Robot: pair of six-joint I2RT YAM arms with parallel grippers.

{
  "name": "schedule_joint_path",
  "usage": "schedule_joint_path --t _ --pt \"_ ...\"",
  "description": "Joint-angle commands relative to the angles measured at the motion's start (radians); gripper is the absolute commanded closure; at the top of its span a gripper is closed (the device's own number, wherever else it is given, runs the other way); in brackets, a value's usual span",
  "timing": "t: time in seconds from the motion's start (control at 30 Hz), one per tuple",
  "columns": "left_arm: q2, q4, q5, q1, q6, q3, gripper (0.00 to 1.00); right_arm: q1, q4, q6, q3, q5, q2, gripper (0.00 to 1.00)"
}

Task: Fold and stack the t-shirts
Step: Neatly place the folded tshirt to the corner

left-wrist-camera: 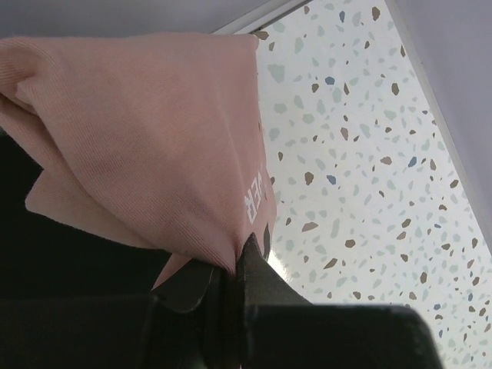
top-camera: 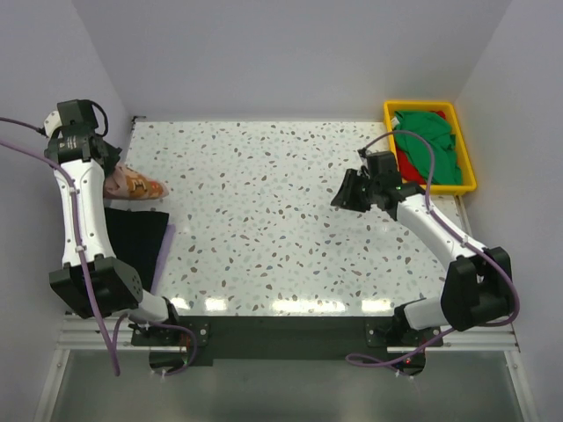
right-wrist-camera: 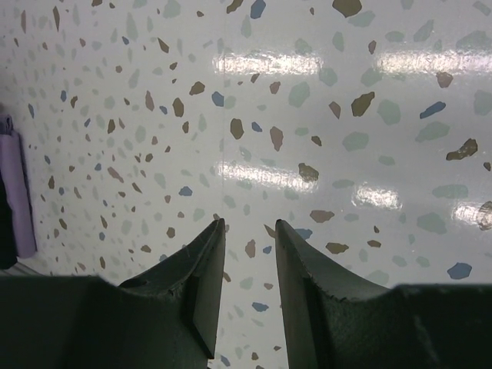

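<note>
A dusty pink t-shirt [top-camera: 132, 185] with an orange-white print hangs at the table's left edge, pinched by my left gripper [left-wrist-camera: 234, 261], which is shut on a fold of its cloth [left-wrist-camera: 154, 138]. Below it a black t-shirt [top-camera: 136, 242] lies flat near the left front edge. A green t-shirt [top-camera: 431, 141] and a red t-shirt [top-camera: 406, 163] lie bunched in the yellow tray. My right gripper [top-camera: 350, 193] hovers over the bare table right of centre; in the right wrist view it [right-wrist-camera: 247, 224] is open with nothing between its fingers.
The yellow plastic tray [top-camera: 466, 171] stands at the back right corner. White walls close in the table on the left, back and right. A purple cloth edge [right-wrist-camera: 15, 192] shows at the left side of the right wrist view, beside the black t-shirt.
</note>
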Motion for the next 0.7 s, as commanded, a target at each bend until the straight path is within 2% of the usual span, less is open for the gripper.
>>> schedule_joint_path --t 0.0,0.23,0.43,0.5,0.53,0.6,0.63,0.67 --pt "-0.079 0.01 -0.048 0.013 0.025 -0.015 1.0 0.01 0.011 -0.009 -0.006 -0.032 -0.04 0.64" --pt "-0.165 0.006 -0.082 0.026 0.025 -0.121 1.0 0.029 0.001 -0.012 -0.023 -0.036 -0.049 0.64" --pt "-0.268 0.013 -0.132 0.038 0.001 -0.322 1.0 0.068 0.006 -0.01 -0.052 -0.086 -0.04 0.64" --pt "-0.309 0.006 -0.148 0.05 -0.01 -0.402 0.89 0.082 0.009 -0.015 -0.072 -0.1 -0.046 0.64" --pt "-0.328 0.001 -0.148 0.055 -0.027 -0.426 0.77 0.087 0.006 -0.018 -0.078 -0.106 -0.049 0.64" --pt "-0.407 -0.019 -0.16 0.058 -0.051 -0.486 0.67 0.098 0.001 -0.024 -0.089 -0.105 -0.061 0.64" --pt "-0.436 -0.016 -0.169 0.058 -0.068 -0.503 0.43 0.102 -0.002 -0.028 -0.101 -0.105 -0.067 0.64" --pt "-0.466 -0.017 -0.181 0.058 -0.077 -0.522 0.23 0.104 0.0 -0.03 -0.108 -0.106 -0.072 0.64"
